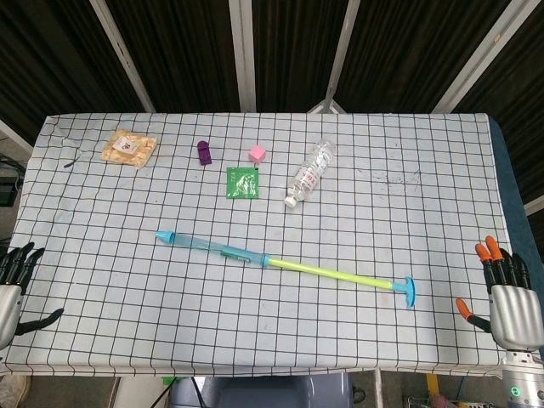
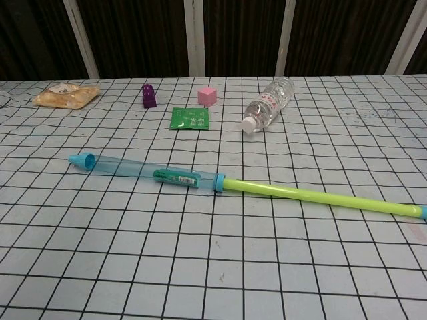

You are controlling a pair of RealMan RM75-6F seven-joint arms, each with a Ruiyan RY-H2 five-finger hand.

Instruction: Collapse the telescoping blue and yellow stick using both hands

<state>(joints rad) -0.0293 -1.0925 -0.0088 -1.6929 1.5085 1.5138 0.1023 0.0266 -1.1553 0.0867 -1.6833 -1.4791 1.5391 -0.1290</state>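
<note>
The telescoping stick (image 1: 285, 263) lies fully drawn out across the checked tablecloth (image 1: 408, 195), untouched, well apart from both hands and roughly between them. Its blue tube (image 2: 150, 172) is the end nearer the left hand, finishing in a blue pointed cap (image 1: 164, 237); a green label sits on the tube close to the collar where the yellow rod (image 2: 320, 197) comes out. The yellow rod runs toward the right hand and ends in a blue T-shaped handle (image 1: 408, 291), which lies nearer that hand than any other part of the stick but still clear of it.

The left hand (image 1: 15, 285) rests at the table's near left edge, holding nothing, its dark fingers spread and the thumb held out to the side. The right hand (image 1: 503, 293) rests at the near right edge, likewise holding nothing, its orange-tipped fingers extended and apart, the thumb angled out. Neither hand shows in the chest view.

Beyond the stick, on the far side from both hands, stand the other things: a packet of tan snacks (image 1: 129, 148) on the left hand's side, then a small purple block (image 1: 204, 152), a pink cube (image 1: 257, 153), a green sachet (image 1: 242, 182) just nearer than those two, and a clear plastic bottle (image 1: 310, 172) lying on its side with its white cap pointing toward the stick
</note>
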